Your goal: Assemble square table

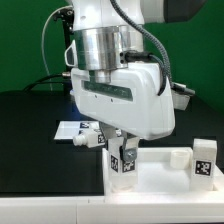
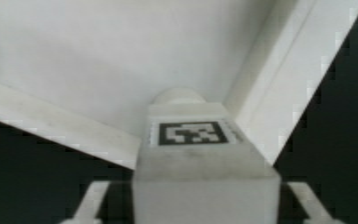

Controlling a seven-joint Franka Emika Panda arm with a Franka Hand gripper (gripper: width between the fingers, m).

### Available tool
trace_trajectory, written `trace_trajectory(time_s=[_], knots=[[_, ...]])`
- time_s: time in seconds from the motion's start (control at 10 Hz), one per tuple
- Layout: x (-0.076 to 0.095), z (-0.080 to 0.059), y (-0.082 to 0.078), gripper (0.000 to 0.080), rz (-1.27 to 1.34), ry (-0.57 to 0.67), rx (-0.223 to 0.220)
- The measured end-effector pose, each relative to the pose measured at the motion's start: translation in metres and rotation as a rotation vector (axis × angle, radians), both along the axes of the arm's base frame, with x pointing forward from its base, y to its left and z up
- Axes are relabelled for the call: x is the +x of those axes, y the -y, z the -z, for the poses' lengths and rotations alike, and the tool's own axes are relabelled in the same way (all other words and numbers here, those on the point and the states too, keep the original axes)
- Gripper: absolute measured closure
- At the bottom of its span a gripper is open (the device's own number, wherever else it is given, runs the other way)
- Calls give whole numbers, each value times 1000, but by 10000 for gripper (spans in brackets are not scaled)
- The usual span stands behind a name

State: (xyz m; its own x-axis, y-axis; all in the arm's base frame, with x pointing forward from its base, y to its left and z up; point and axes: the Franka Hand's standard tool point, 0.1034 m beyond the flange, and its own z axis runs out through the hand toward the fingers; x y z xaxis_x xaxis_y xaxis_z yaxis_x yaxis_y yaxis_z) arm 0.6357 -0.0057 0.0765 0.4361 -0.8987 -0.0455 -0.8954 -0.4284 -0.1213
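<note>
the gripper [image 1: 122, 149] pinches a leg [image 1: 124, 163] upright at the exterior view's lower centre, long axis vertical, the slab [image 1: 160, 176] directly beneath it

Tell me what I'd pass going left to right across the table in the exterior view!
Marker board → table leg at the claw → tagged table leg standing at the far right.

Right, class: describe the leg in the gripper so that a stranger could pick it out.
Follow the big white robot arm down to its gripper. The leg clamped there is upright over the white slab; the other leg stands free at the exterior view's right.
</note>
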Motion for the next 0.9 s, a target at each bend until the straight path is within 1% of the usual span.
trace_trajectory(time_s=[0.1,0.2,0.3,0.4,0.5,0.6,0.7,0.8,0.9], knots=[[1,0,1,452,-125,19,-20],[2,1,1,257,-290,52,-44],[2,1,3,257,-494,75,-68],[4,-1,2,171,-678,95,-87],[3,0,1,171,-695,94,-88],[3,0,2,154,-767,99,-96],[3,0,2,154,-845,106,-104],[3,-1,2,151,-991,116,-121],[4,-6,1,151,-1164,132,-140]])
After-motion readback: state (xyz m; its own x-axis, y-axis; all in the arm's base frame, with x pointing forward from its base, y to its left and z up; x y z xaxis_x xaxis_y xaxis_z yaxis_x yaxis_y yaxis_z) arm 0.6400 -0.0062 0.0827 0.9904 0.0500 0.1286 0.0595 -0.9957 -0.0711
